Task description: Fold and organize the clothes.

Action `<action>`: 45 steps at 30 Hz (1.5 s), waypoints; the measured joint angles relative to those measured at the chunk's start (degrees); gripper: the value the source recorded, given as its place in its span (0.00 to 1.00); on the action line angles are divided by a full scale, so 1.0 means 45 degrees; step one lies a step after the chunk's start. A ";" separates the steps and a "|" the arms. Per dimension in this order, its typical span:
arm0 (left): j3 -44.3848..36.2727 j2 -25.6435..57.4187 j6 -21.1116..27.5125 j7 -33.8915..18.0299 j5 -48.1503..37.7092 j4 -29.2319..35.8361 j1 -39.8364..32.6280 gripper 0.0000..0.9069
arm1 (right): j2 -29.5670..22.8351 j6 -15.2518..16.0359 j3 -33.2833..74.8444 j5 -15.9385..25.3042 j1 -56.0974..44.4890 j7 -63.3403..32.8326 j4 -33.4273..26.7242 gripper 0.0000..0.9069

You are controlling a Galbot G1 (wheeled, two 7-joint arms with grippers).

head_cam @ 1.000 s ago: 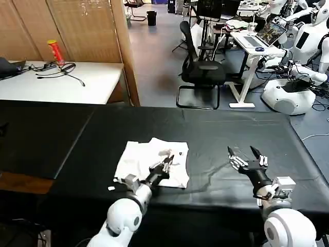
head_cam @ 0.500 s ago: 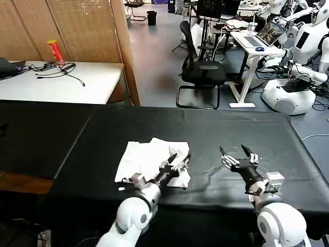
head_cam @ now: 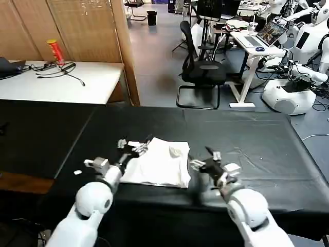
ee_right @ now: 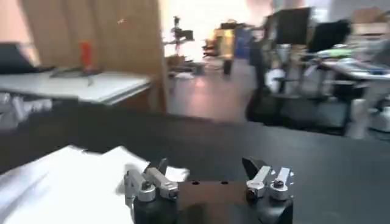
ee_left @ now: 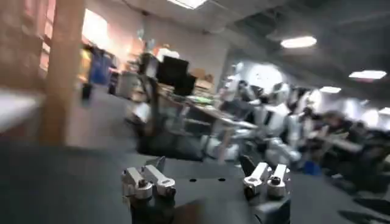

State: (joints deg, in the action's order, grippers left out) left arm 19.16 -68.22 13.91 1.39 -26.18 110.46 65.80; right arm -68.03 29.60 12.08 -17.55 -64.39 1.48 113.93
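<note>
We flank the T-shirt [head_cam: 157, 163] mid-table, left gripper [head_cam: 134, 146] and right gripper [head_cam: 203, 163] spread empty; uneven grabs could crumple it.

Black cloth-covered tabletop [head_cam: 247, 134]: bare from 12 through 3 o'clock of the folded white cotton T-shirt [head_cam: 157, 163]. Left gripper [head_cam: 132, 146] at its 10 o'clock corner, right gripper [head_cam: 204, 162] at 3 o'clock, both with jaws spread.

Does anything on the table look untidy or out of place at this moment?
Only slightly: the white T-shirt lies folded but askew on the black tablecloth, with uneven edges. The left gripper and right gripper flank it, both open.
</note>
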 joint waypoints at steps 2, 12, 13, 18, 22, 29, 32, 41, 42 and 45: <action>0.0125 0.0044 -0.0040 -0.0002 0.0244 0.0049 0.0160 0.97 | -0.0131 -0.0076 -0.0571 0.0294 0.0406 -0.0060 -0.0416 0.97; 0.0652 0.0218 -0.0129 0.0005 0.0351 -0.0103 0.0766 0.97 | -0.1160 -0.1219 -0.0860 0.1799 0.1052 -0.1036 -0.2597 0.97; 0.0711 0.0210 -0.0154 0.0013 0.0309 -0.0159 0.0803 0.97 | -0.1287 -0.1278 -0.0759 0.1812 0.1041 -0.1245 -0.2690 0.97; 0.1020 0.0064 -0.0430 0.0148 0.0201 -0.0560 0.0970 0.97 | -0.1955 -0.1250 -0.0029 0.1599 0.0793 -0.2303 -0.2744 0.97; 0.1278 -0.0035 -0.0508 0.0291 -0.0295 -0.0941 0.1065 0.97 | -0.2112 -0.0896 0.0554 0.1380 0.0482 -0.2251 -0.2372 0.97; 0.1736 -0.0175 -0.0065 0.0492 -0.2163 -0.1321 0.1371 0.97 | -0.1859 -0.0709 0.1276 0.0990 -0.0269 -0.1841 -0.0935 0.97; 0.1834 -0.0250 0.0042 0.0583 -0.3055 -0.1441 0.1464 0.97 | -0.1711 -0.0732 0.1386 0.0991 -0.0528 -0.1770 -0.0388 0.97; 0.1929 -0.0445 0.0340 0.0651 -0.4466 -0.2077 0.1468 0.97 | -0.1622 -0.0753 0.1551 0.0994 -0.0927 -0.1677 0.0473 0.97; 0.1929 -0.0468 0.0381 0.0640 -0.4613 -0.2147 0.1453 0.96 | -0.1614 -0.0753 0.1568 0.0984 -0.0943 -0.1674 0.0521 0.97; 0.1971 -0.0535 0.0603 0.0547 -0.5196 -0.2296 0.1391 0.60 | -0.1590 -0.0757 0.1637 0.0964 -0.0996 -0.1651 0.0625 0.97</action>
State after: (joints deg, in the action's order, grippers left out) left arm 28.03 -70.63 16.63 3.85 -49.56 100.13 72.06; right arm -75.18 26.20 19.45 -13.21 -68.87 -5.95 116.74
